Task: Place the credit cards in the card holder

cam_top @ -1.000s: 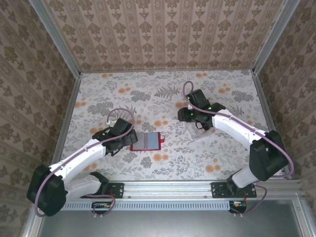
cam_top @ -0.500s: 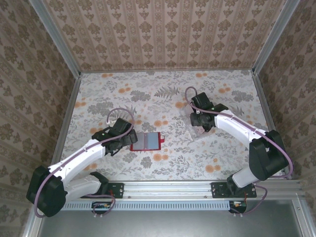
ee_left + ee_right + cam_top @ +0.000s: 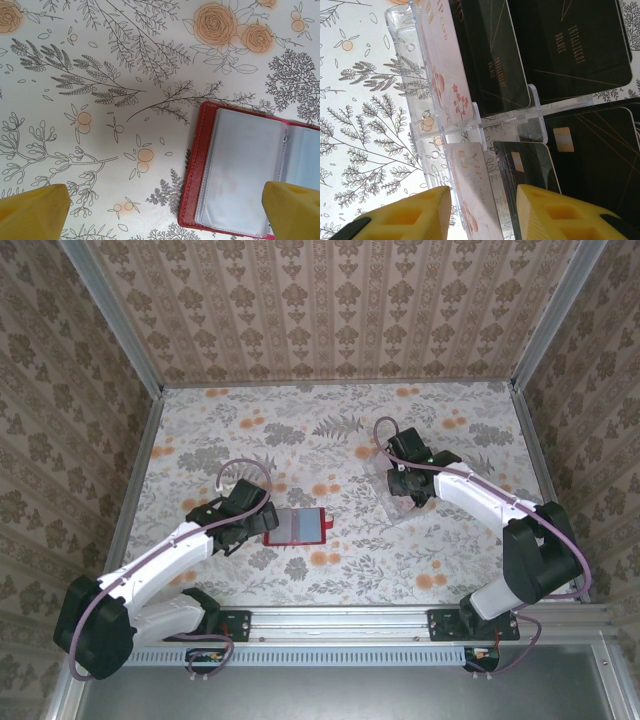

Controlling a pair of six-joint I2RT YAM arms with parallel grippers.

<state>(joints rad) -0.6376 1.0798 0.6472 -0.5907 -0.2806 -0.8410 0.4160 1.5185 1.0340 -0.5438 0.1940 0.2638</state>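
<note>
Card holder [image 3: 297, 527] lies open, grey inside up, on the table [image 3: 330, 430], left of centre and closer to the near edge than the far one. On the L wrist cam I see its red cover and clear pockets just ahead of the left gripper [image 3: 160, 212]. The jaws are spread full wide w/ nothing between them but cloth and the holder's edge. One yellow fingertip [image 3: 32, 210] is over bare cloth, the other overlaps the holder's edge; can't tell if it touches.

Credit cards [image 3: 570, 45] are all in the clear tray [image 3: 415, 100], which sits right of centre, approx midway btwn the near and far edges. Most are black; a few are pale pink. The right gripper [image 3: 405, 485] hangs directly over that tray. On the R wrist cam its jaws are partly open, astride a pale VIP card [image 3: 470, 185] and the edge of a black card [image 3: 530, 170], both leaning in a tray slot. Pads aren't pressed on either, so I have no grip.
</note>
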